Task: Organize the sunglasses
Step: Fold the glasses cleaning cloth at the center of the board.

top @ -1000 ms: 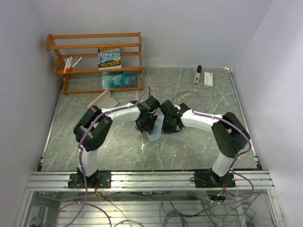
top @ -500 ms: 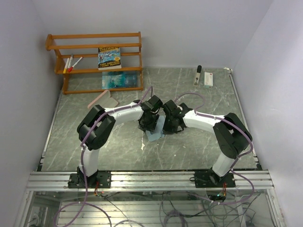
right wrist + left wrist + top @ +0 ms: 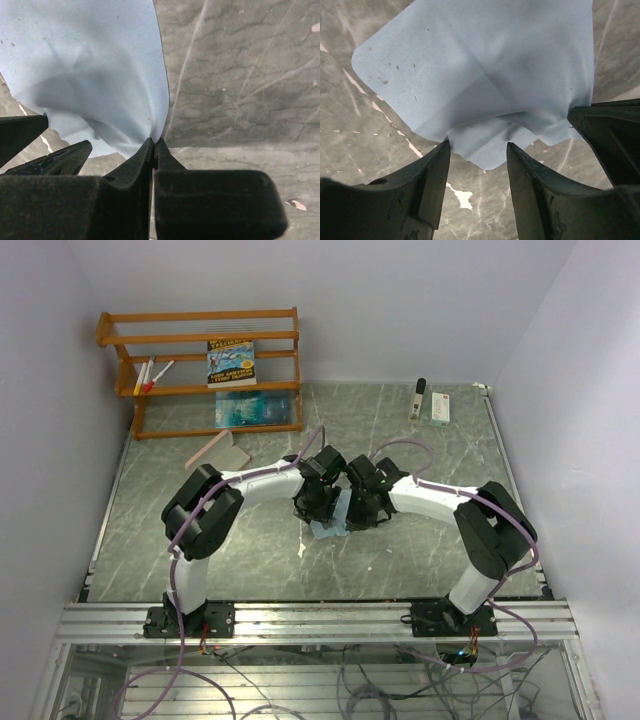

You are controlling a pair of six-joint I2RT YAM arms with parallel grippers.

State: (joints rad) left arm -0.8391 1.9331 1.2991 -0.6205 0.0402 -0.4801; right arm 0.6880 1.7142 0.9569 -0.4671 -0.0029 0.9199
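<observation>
A light blue cloth point(image 3: 330, 527) lies partly on the marble table at its centre. My right gripper point(image 3: 154, 142) is shut on one edge of the cloth point(image 3: 90, 75) and lifts that edge into a fold. My left gripper point(image 3: 478, 146) is open, its two fingers standing apart on either side of the cloth's point(image 3: 480, 75) lower corner without pinching it. In the top view the left gripper point(image 3: 318, 502) and right gripper point(image 3: 358, 508) are close together above the cloth. The sunglasses are out of view.
A wooden rack point(image 3: 200, 370) at the back left holds a book point(image 3: 231, 361), markers point(image 3: 150, 373) and a blue packet point(image 3: 245, 407). A pinkish flat object point(image 3: 215, 450) lies in front of it. A white box point(image 3: 440, 407) and a dark stick point(image 3: 419, 397) sit at the back right.
Both wrists have shifted slightly right and closer together over the cloth. The right gripper stays shut on the cloth's edge.
</observation>
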